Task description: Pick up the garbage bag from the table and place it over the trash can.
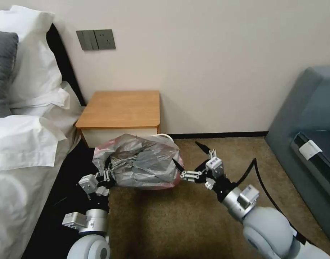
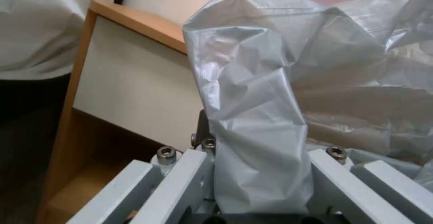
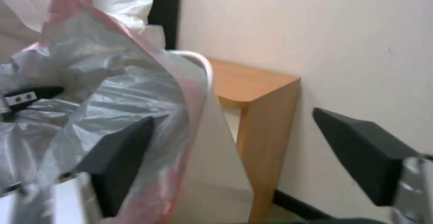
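Over trash can (image 1: 165, 136), just before bedside table (image 1: 121, 109): garbage bag (image 1: 147, 165), crumpled grey, pink rim band draped down near side; cream rim exposed at far right corner. Left hand (image 1: 106, 176) clamped on bag fold at left side, likely to keep mouth spread. Right hand (image 1: 191, 158) spread wide, empty, beside bag's right edge. Bed close left; open carpet right and front.

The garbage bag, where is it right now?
In the head view the garbage bag is draped over the trash can before the table, between both grippers.
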`<state>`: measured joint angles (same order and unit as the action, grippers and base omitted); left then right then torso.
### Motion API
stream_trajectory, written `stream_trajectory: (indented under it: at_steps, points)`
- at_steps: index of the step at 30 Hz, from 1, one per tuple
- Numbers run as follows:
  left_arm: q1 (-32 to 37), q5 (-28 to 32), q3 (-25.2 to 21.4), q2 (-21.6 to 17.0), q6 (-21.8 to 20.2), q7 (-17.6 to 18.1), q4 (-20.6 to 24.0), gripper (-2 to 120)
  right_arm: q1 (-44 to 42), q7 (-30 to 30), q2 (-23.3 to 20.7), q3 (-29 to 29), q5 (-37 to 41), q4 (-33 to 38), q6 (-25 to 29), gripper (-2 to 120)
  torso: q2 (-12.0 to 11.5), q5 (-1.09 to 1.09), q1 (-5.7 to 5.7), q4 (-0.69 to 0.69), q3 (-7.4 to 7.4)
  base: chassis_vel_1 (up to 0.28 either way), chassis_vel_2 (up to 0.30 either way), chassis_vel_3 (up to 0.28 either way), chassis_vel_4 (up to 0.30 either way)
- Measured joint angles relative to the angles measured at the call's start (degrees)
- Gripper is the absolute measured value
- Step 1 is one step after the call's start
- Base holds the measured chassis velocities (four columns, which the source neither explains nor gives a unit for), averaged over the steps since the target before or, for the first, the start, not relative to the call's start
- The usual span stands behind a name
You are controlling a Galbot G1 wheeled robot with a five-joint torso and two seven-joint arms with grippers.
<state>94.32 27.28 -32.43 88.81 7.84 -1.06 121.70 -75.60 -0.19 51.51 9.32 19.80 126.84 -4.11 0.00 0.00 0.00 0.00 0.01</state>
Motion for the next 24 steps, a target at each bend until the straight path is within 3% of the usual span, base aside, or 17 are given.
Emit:
stream_trajectory:
  at_steps: [5, 7, 9, 11, 14, 15, 20, 21, 22, 24]
  points:
    - [0.1, -0.23, 0.02, 0.06, 0.04, -0.07, 0.08, 7, 0.54, 0.02, 0.27, -0.59, 1.83, -0.43, -0.84, 75, 0.0, 0.0, 0.0, 0.0, 0.0, 0.0, 0.0, 0.0, 0.0]
    - [0.1, -0.62, 0.16, 0.13, 0.12, -0.16, 0.07, 7, 0.85, -0.15, 0.36, -0.82, 2.77, -0.35, -1.27, 63, 0.0, 0.0, 0.0, 0.0, 0.0, 0.0, 0.0, 0.0, 0.0]
    - [0.1, -0.75, 0.22, 0.15, 0.15, -0.18, 0.03, 7, 0.93, -0.21, 0.37, -0.87, 3.06, -0.27, -1.4, 61, 0.0, 0.0, 0.0, 0.0, 0.0, 0.0, 0.0, 0.0, 0.0]
    - [0.1, -1.34, 0.45, 0.2, 0.34, -0.26, -0.34, 7, 1.21, -0.48, 0.36, -0.97, 3.98, 0.09, -1.88, 49, 0.0, 0.0, 0.0, 0.0, 0.0, 0.0, 0.0, 0.0, 0.0]
    - [0.1, -1.65, 0.59, 0.22, 0.46, -0.3, -0.51, 7, 1.4, -0.67, 0.39, -1.01, 4.28, 0.16, -2.06, 42, 0.0, 0.0, 0.0, 0.0, 0.0, 0.0, 0.0, 0.0, 0.0]
    - [0.1, -1.94, 0.66, 0.24, 0.59, -0.33, -0.76, 7, 1.54, -0.77, 0.49, -1.04, 4.37, 0.27, -2.22, 34, 0.0, 0.0, 0.0, 0.0, 0.0, 0.0, 0.0, 0.0, 0.0]
    - [0.13, -2.36, 0.76, 0.24, 0.82, -0.4, -1.07, 7, 1.46, -0.81, 0.76, -1.09, 4.35, 0.18, -2.32, 20, 0.0, 0.0, 0.0, 0.0, 0.0, 0.0, 0.0, 0.0, 0.0]
    - [0.3, -2.65, 0.78, 0.25, 1.02, -0.59, -1.15, 7, 1.29, -0.85, 0.97, -1.1, 4.26, -0.03, -2.28, 6, 0.0, 0.0, 0.0, 0.0, 0.0, 0.0, 0.0, 0.0, 0.0]
    - [0.33, -2.71, 0.78, 0.26, 1.08, -0.65, -1.15, 7, 1.31, -0.85, 1.02, -1.12, 4.25, -0.09, -2.27, 1, 0.0, 0.0, 0.0, 0.0, -0.01, 0.0, 0.0, 0.0, 0.0]
    - [0.36, -2.78, 0.78, 0.27, 1.15, -0.73, -1.15, 7, 1.35, -0.85, 1.07, -1.16, 4.25, -0.14, -2.26, 0, 0.0, 0.0, 0.0, 0.0, 0.0, 0.0, 0.0, 0.0, 0.0]
